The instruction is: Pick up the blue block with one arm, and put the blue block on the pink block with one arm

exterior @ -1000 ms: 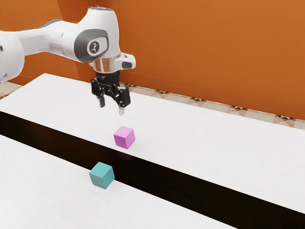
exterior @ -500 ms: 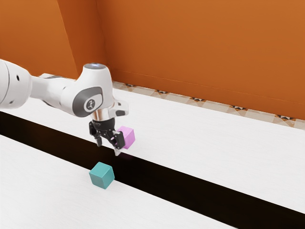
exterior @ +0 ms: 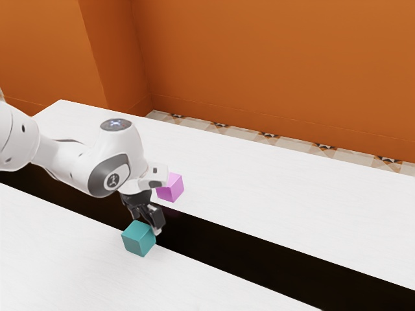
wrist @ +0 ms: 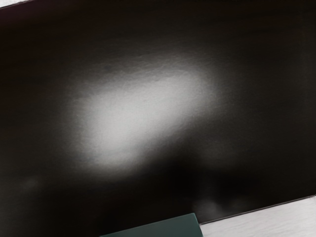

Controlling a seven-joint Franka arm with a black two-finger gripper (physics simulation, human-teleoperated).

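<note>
While the gripper [exterior: 147, 219] hangs with fingers spread and empty, blue block [exterior: 138, 238] just beneath it, at the black stripe's [exterior: 259, 256] near edge, pink block [exterior: 171, 186] at the stripe's far edge.

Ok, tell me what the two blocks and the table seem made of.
Blue block: perhaps matte plastic; flat teal faces, no glare. Pink block: same look, no grain. Table: smooth matte white top, maybe laminate; its black band shows a sheen.

White table [exterior: 292, 188] w/ black stripe [exterior: 259, 253]: blue block [exterior: 137, 240], pink block [exterior: 172, 188] apart.
</note>
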